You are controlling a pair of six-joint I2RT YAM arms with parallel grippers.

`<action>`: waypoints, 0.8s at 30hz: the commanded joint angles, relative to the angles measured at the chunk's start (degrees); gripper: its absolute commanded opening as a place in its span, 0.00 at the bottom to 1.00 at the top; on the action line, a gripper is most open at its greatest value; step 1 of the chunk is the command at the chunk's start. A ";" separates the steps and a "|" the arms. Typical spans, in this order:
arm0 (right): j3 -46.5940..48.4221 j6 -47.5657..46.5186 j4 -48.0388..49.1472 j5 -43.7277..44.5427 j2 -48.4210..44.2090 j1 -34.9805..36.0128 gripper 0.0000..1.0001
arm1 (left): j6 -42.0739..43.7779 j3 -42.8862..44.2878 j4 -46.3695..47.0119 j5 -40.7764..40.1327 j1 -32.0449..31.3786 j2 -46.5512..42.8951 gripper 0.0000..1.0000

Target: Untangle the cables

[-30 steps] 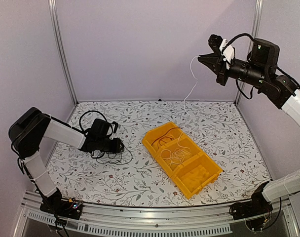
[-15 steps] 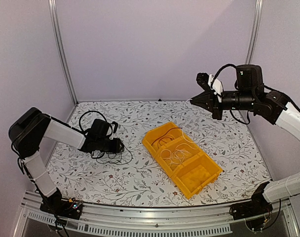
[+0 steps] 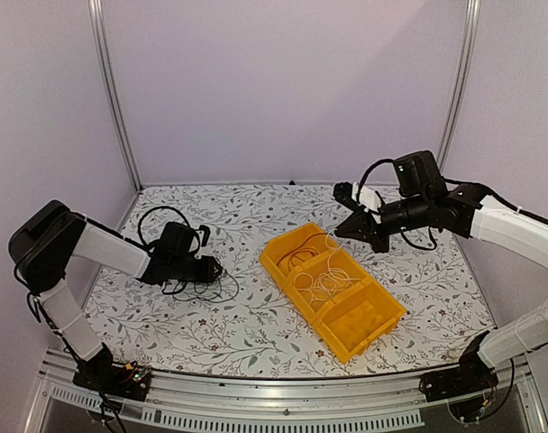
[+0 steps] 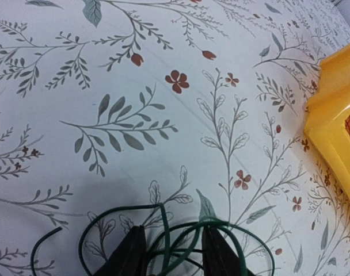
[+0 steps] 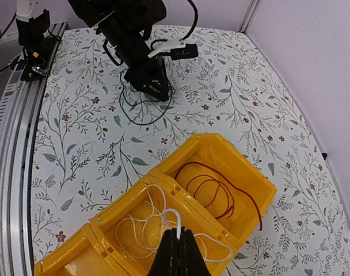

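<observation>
Currently I am pinching the white cable (image 5: 170,212) in the right jaws just above the middle compartment of the yellow bin (image 5: 210,138), its slack coiling straight below. The left jaws are hovering spread astride the green cable (image 4: 124,208), left of the bin.

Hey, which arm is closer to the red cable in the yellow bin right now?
Right. The right arm hangs just right of the red cable, jaws pinching a white cable. The left arm sits well off to its left, over the green cable.
</observation>
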 commanded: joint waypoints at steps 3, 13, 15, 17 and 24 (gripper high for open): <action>-4.24 -5.23 -1.13 -0.37 6.14 0.21 0.00 | -0.70 -2.70 -1.41 -1.29 0.83 -4.25 0.31; -2.46 -7.87 -4.06 2.68 19.46 1.22 0.00 | -1.47 -4.08 -0.09 -1.54 0.84 -8.42 0.28; 0.38 -7.98 -6.81 3.67 23.39 1.47 0.00 | -1.63 -4.73 0.68 -0.85 0.81 -9.41 0.27; 4.50 -7.15 -10.78 3.71 26.17 1.45 0.19 | -1.59 -5.35 1.34 -0.14 0.86 -10.38 0.24; 18.22 -7.36 -21.49 2.57 24.86 1.44 0.54 | -0.47 -7.52 2.60 2.81 0.80 -16.56 0.07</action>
